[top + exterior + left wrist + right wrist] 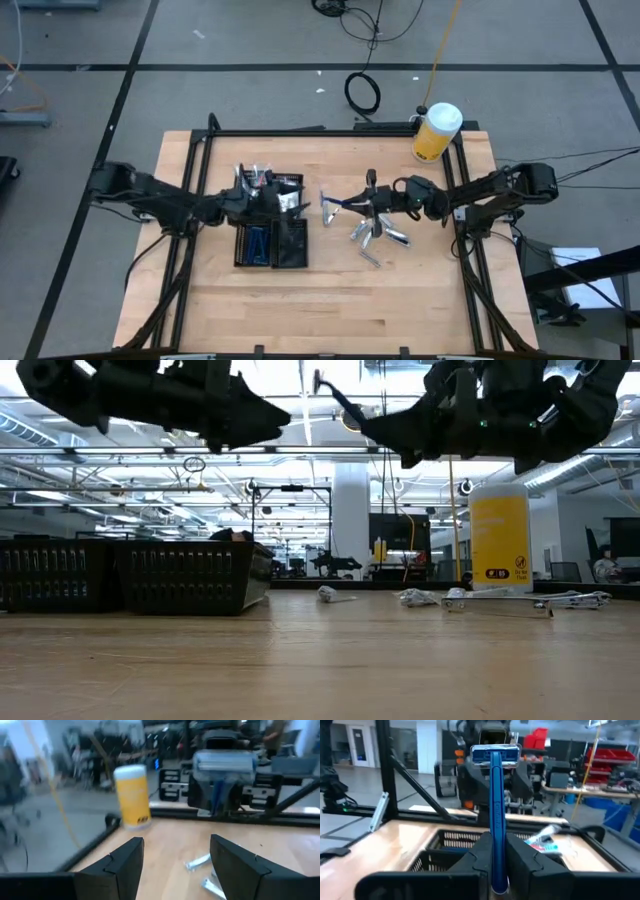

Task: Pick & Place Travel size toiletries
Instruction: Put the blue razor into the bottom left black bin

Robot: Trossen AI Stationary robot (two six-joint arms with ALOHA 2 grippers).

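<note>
The right gripper point(492, 865) pinches a blue razor point(495, 795), lifted above the surface to clear the tray point(270, 245); the left gripper point(172, 865) waits spread above it.

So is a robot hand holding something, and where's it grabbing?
The right gripper pinches the blue plastic razor by its handle's lower end; the left gripper holds nothing.

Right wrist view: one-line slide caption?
Right gripper shut on a blue razor, held above the table.
</note>
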